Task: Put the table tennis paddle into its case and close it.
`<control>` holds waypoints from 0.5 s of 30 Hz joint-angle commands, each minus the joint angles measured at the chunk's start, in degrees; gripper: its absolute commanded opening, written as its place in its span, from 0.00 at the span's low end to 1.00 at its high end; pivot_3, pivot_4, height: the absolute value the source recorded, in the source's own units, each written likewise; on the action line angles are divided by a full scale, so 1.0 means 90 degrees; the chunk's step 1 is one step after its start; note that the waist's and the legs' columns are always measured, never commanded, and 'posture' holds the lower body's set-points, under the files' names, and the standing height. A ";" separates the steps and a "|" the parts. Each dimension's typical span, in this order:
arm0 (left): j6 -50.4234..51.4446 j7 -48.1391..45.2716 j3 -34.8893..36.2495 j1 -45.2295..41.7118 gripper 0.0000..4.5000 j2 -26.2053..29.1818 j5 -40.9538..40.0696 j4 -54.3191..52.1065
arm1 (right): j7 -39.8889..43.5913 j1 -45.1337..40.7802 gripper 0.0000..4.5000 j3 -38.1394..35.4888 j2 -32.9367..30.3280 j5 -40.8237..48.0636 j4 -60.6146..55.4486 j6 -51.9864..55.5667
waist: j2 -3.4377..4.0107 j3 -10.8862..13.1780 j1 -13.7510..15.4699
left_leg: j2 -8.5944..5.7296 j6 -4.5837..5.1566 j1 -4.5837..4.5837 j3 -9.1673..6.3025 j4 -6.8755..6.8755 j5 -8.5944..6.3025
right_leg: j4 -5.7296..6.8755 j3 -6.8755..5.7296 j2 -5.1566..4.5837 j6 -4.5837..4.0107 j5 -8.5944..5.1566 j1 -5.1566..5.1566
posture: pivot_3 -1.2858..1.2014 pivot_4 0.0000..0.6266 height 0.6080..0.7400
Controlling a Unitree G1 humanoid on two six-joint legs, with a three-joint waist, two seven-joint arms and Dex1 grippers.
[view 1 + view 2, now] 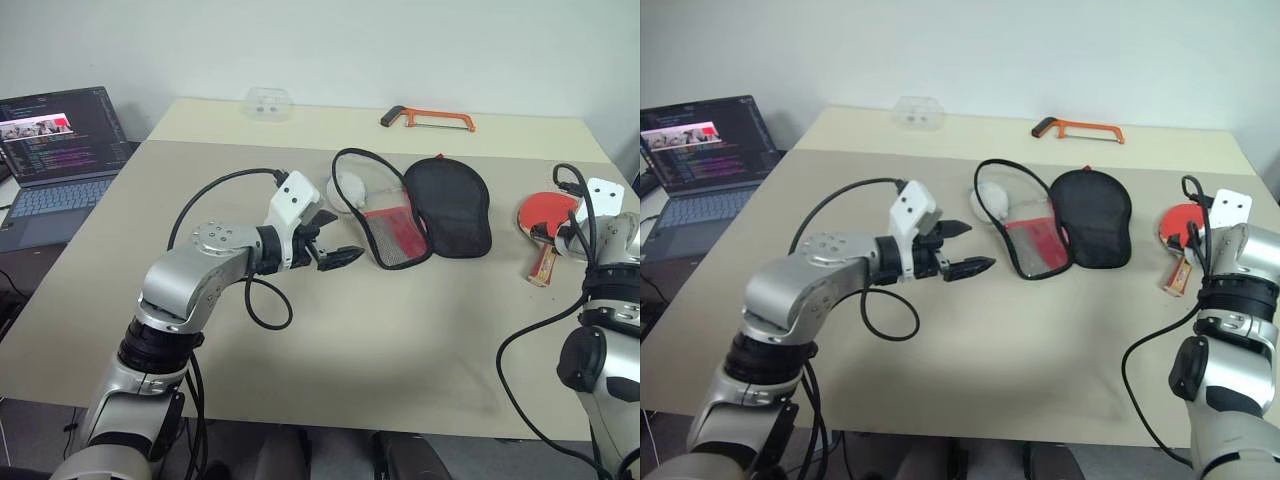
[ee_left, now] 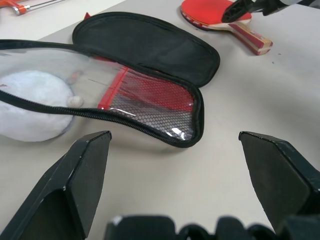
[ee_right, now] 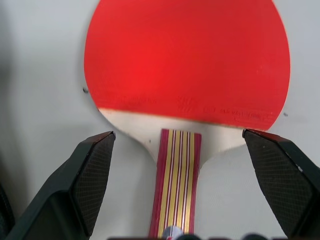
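- We find the red-rubber, wooden-handled table tennis paddle (image 3: 186,65) on the worktop (image 1: 330,340), outside the unzipped red-and-black case (image 1: 420,215).
- Our left hand (image 1: 330,240) and right hand (image 3: 187,195): released, empty; insertion and zipping remain.

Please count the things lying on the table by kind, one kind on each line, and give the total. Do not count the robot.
Table tennis paddle: 1
Case, open: 1
Orange hacksaw: 1
Clear plastic box: 1
White round object beside the open case: 1
Total: 5
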 commanded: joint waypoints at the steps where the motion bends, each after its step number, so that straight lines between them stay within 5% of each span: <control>1: 0.0019 0.0079 0.0210 -0.0013 0.99 0.0007 0.0008 -0.0294 | -0.0129 -0.0129 1.00 -0.0206 0.0062 0.0034 -0.0019 0.0072 | 0.0000 0.0000 -0.0001 | 0.0000 0.0000 0.0000 0.0000 0.0000 0.0000 | 0.0001 0.0001 0.0001 0.0000 0.0000 -0.0001 | 0.52 0.24 1.00; 15: 0.0159 0.0299 0.0236 -0.0016 1.00 0.0003 0.0015 -0.0360 | -0.0789 -0.0375 0.96 -0.0886 0.0262 0.0054 0.0942 -0.0579 | 0.0000 0.0000 -0.0006 | 0.0000 0.0000 0.0001 0.0004 0.0001 0.0000 | 0.0005 0.0003 0.0001 0.0000 0.0000 -0.0004 | 0.52 0.24 1.00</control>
